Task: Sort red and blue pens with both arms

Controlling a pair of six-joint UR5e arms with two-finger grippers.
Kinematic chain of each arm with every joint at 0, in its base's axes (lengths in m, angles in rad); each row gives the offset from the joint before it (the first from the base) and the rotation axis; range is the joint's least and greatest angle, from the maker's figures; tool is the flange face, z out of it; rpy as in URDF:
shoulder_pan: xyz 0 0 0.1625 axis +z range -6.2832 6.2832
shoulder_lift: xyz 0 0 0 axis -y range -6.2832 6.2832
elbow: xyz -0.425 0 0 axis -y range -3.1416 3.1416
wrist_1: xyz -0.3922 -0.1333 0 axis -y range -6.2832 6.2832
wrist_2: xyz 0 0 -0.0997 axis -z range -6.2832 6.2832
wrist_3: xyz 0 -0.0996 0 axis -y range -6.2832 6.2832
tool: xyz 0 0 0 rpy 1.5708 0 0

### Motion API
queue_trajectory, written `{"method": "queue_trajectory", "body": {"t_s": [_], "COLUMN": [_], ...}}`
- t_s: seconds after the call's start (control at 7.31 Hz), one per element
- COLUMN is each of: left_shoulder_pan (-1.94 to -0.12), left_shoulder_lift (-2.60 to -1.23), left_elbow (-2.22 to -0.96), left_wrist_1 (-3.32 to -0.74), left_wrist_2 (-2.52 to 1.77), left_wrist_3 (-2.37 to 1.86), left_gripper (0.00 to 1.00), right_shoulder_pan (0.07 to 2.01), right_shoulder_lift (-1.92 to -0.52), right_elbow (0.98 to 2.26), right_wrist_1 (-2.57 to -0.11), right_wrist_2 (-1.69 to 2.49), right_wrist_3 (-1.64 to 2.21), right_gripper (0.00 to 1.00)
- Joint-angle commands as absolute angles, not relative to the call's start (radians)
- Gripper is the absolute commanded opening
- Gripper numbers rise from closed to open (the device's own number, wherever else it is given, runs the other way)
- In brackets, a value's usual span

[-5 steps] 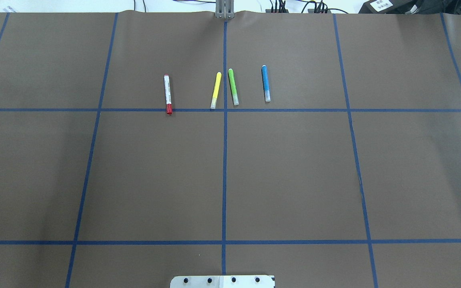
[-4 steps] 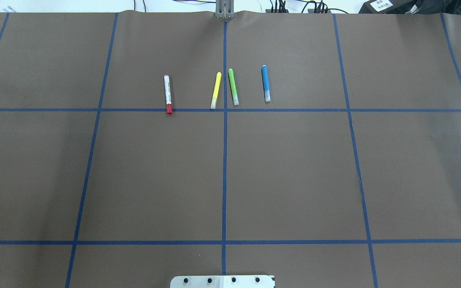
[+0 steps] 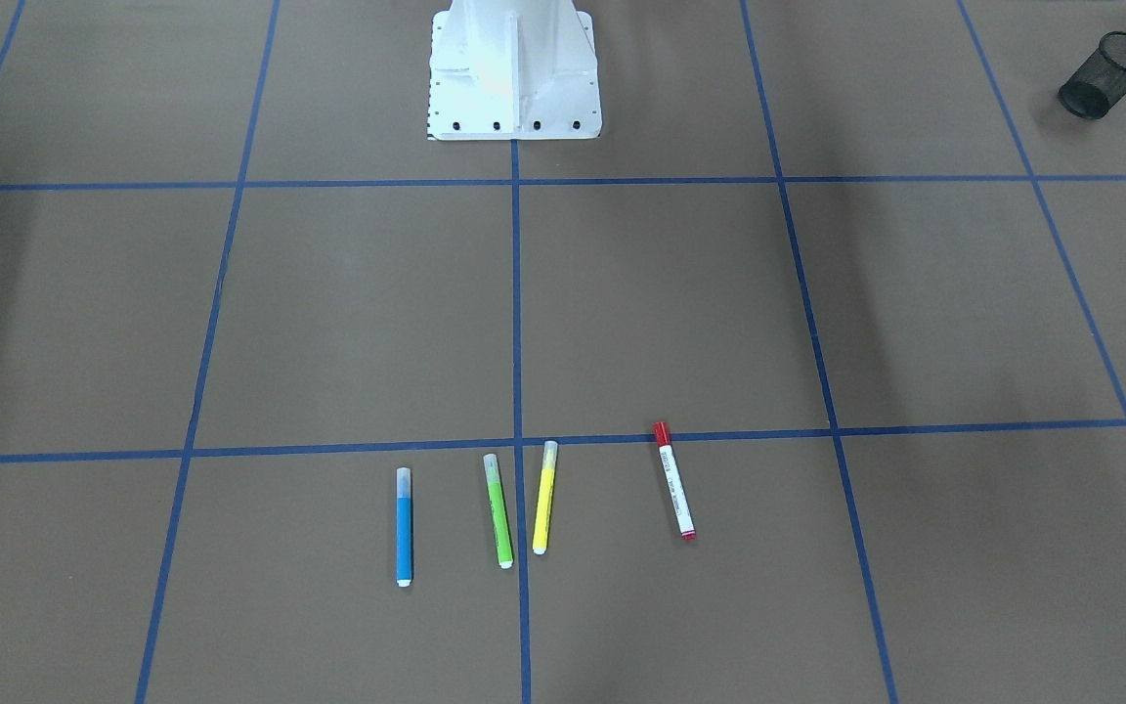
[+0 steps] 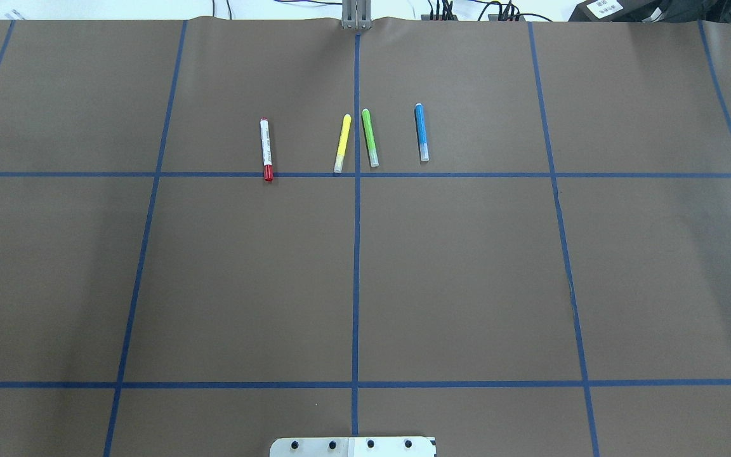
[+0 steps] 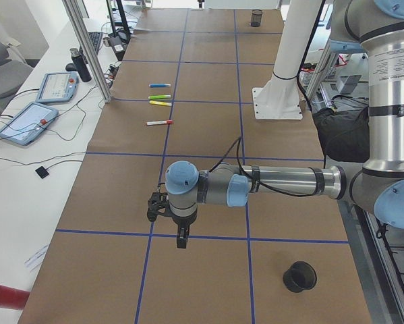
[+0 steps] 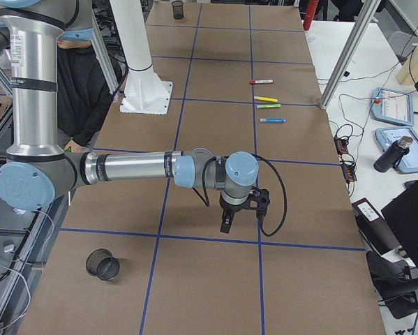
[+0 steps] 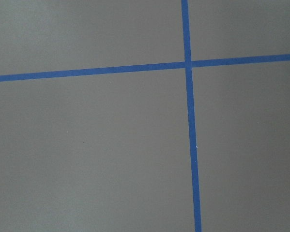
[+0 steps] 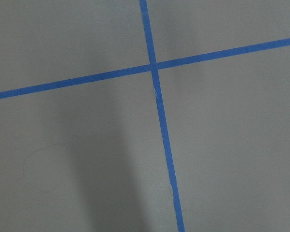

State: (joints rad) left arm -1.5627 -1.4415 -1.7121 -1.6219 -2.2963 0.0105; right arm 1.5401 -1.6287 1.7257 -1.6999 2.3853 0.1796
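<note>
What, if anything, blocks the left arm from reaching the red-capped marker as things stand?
Likely yes, it can reach. The red-capped marker lies on the robot's left half, apart from the yellow marker, with no object between it and the left gripper.

Lighting: bright, diffuse, from above. Tabletop (image 4: 467, 266) softly shadowed at left and right in the overhead view; broad soft shadow bands cross it in the front-facing view. White pedestal (image 3: 514, 68) washed out by glare. Right wrist view: one wide dim shadow. Left wrist view: even. Focus: red pen (image 4: 266, 150) and blue pen (image 4: 422, 132) crisp-edged.
</note>
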Motion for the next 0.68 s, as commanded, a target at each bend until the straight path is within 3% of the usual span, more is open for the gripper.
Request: {"method": "queue_trajectory", "body": {"t_s": [0.0,0.55], "left_shoulder_pan": [-1.56,-1.521], "left_shoulder_lift": [-1.463,-1.567], "left_elbow": [-1.718,-1.727], "left_wrist_1": [-1.615,-1.614], "left_wrist_2": [-2.293,-2.303], "left_wrist_3": [0.009,-0.062], "left_gripper": [1.0,1.0], "right_shoulder_pan": [1.54,1.516], "right_shoulder_lift": [-1.618,-1.532], "right_elbow": [1.735,1.787], "right_wrist_1": [-1.698,-1.71], "right_wrist_2": [2.397,2.401], "right_wrist_3": [0.183,0.205], "right_gripper": [1.0,1.0]}}
